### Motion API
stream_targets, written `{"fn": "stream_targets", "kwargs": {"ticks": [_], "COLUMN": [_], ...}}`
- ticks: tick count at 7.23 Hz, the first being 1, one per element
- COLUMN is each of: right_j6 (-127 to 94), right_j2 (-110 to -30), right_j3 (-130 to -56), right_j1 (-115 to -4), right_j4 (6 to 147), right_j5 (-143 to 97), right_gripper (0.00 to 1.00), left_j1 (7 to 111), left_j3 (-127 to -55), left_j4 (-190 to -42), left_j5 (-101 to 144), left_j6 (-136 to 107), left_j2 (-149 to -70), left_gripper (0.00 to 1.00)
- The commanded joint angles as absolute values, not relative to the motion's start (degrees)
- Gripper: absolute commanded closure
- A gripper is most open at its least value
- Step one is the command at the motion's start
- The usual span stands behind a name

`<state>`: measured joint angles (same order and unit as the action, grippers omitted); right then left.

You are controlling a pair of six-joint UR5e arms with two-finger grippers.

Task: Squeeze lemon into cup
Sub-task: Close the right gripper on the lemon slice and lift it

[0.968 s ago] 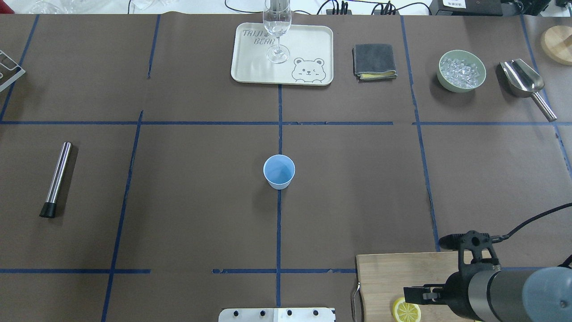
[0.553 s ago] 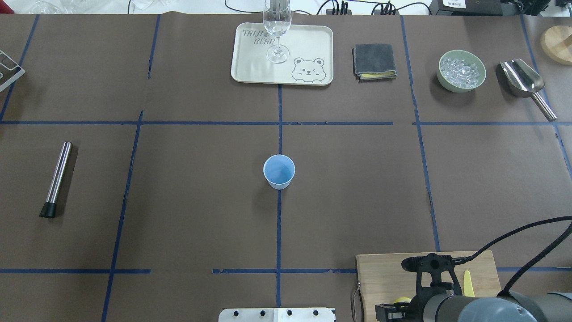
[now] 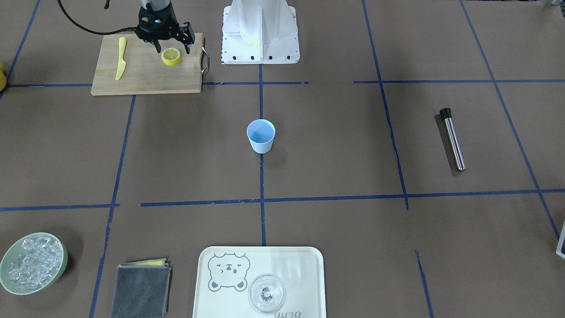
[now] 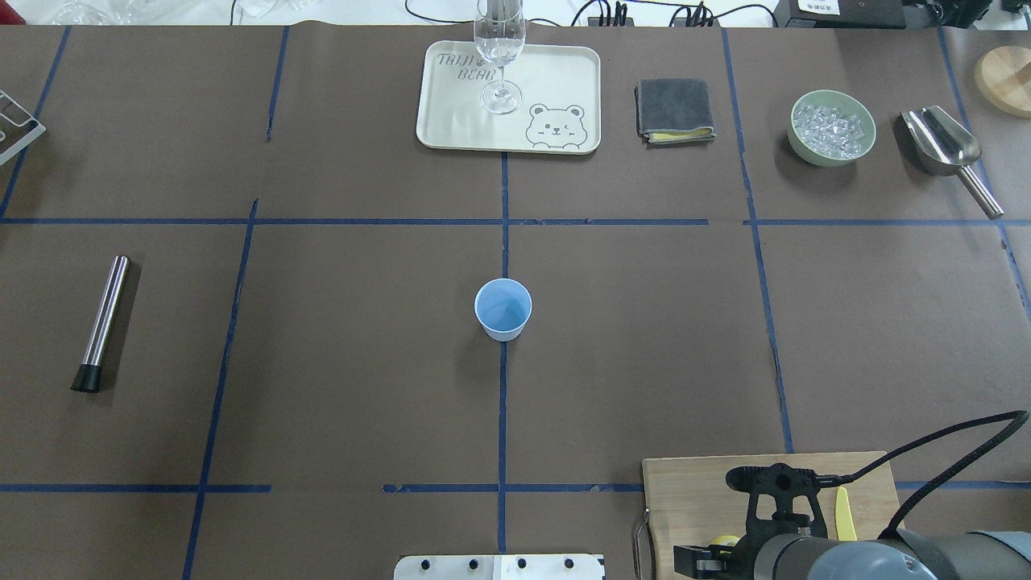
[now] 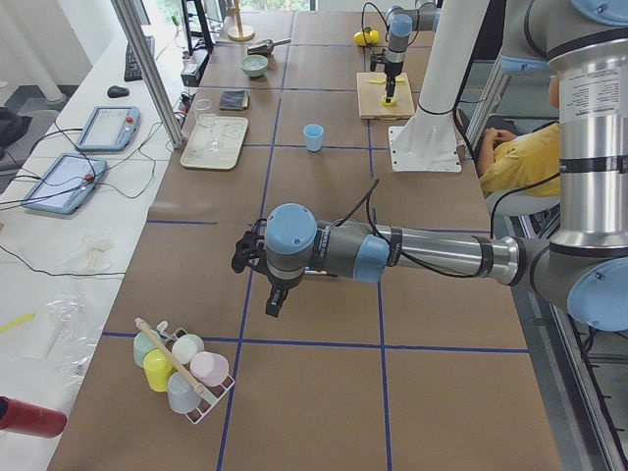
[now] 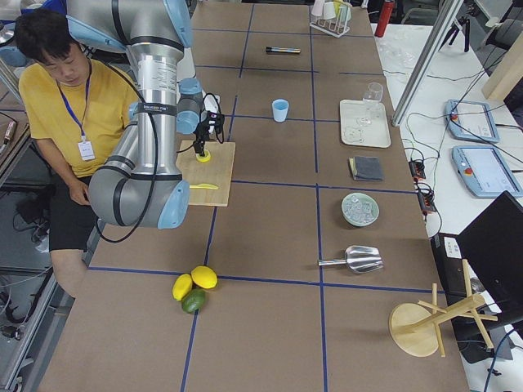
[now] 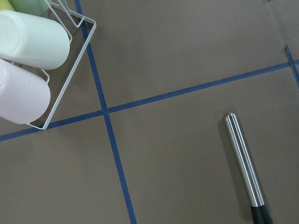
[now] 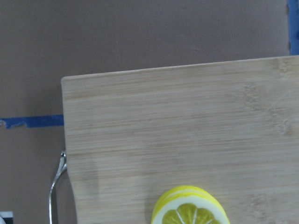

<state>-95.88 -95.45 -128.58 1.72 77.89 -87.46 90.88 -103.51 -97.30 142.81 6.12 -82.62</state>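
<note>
The lemon point(image 3: 171, 57), a thick yellow slice with a pale segmented face, lies flat on the wooden cutting board point(image 3: 145, 77). It also shows at the bottom of the right wrist view point(image 8: 189, 209). My right gripper point(image 3: 173, 50) is open just above it, with one finger on each side and not touching it. The light-blue cup point(image 3: 261, 134) stands upright at the table's middle point(image 4: 503, 308), far from the board. My left gripper point(image 5: 251, 261) hovers over the table's left end; it is open.
A yellow knife point(image 3: 120, 57) lies on the board beside the lemon. A steel muddler point(image 4: 101, 322) lies at the left. The tray point(image 4: 564, 80) with a glass point(image 4: 500, 56), a cloth point(image 4: 675, 110), an ice bowl point(image 4: 832, 127) and a scoop point(image 4: 942, 141) line the far side.
My right wrist has swung left and down over the lemon slice, which now shows only as a sliver in the overhead view. The cup has not moved.
</note>
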Motion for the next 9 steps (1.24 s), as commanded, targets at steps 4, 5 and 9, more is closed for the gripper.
{"fn": "stream_targets", "kwargs": {"ticks": [4,5,9], "right_j6": [-96.68,-96.68,-96.68], "right_j2": [-97.91,-97.74,-97.21], "right_j3": [-127.18,-127.00,-125.51], "right_j1": [1.67,1.84,1.85], "right_j4": [73.30,73.47,73.48], "right_j5": [-87.63,-87.71,-87.89], "right_gripper": [0.06,0.08,0.15], "left_j1": [90.97,90.97,90.97], "left_j3": [-104.32,-104.33,-104.41], "left_j4": [-97.21,-97.21,-97.21], "left_j5": [142.82,142.82,142.82], "left_j6": [5.89,5.98,5.98], "left_j2": [-82.62,-82.62,-82.53], "left_gripper": [0.00,0.00,0.00]}}
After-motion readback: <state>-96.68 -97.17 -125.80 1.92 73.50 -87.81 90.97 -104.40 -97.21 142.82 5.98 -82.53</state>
